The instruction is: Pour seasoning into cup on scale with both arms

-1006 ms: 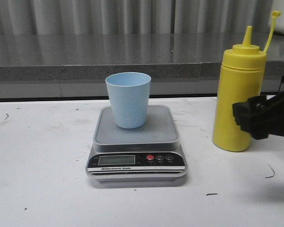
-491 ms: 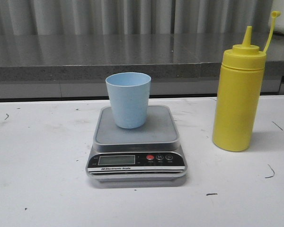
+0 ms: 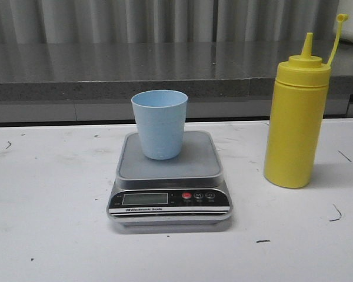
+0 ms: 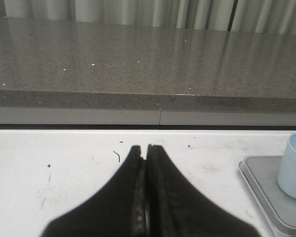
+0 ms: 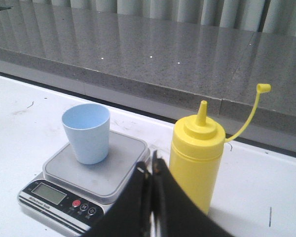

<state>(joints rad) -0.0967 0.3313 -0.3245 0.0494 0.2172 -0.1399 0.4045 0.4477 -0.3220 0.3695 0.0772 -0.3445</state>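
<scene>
Seasoning bottle (image 3: 296, 120): yellow, upright on the white table (image 3: 47, 223), nozzle uncapped with the tethered cap (image 3: 342, 17) held up on its strap beside the nozzle. It stands to the right of the scale (image 3: 169, 179), apart from it, and touches nothing else. In the right wrist view the bottle (image 5: 196, 165) lies just beyond and to one side of the right gripper (image 5: 149, 170), whose jaws are pressed together with only a thin seam between them (nothing is pinched); whether the jaws touch the bottle cannot be told.

Cup (image 3: 159, 124): light blue, upright on the grey platform of the scale, toward its rear; the interior seen from the right wrist shows no visible contents.

Left gripper (image 4: 146, 150): jaws pressed together, holding nothing, well above bare table; the cup (image 4: 295, 166) and a corner of the scale (image 4: 269, 195) appear at the edge of that view, well apart from the jaws. Neither gripper appears in the front view.
</scene>
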